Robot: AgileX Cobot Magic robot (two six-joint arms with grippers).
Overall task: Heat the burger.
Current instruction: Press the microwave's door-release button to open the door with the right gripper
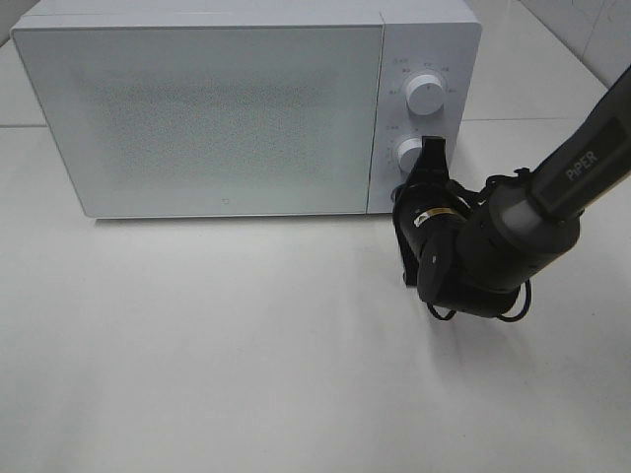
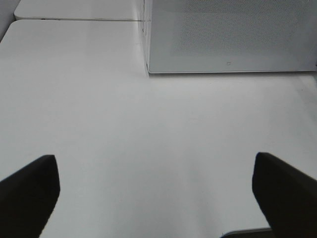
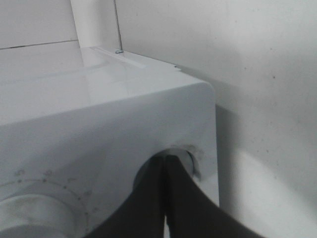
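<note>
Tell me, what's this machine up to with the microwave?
The right gripper, its fingers pressed shut, is at the lower knob of the microwave, apparently to nudge or turn it. The microwave's door is closed and nothing shows through it, so no burger is in sight. The left gripper hangs open over the white table, holding nothing.
</note>
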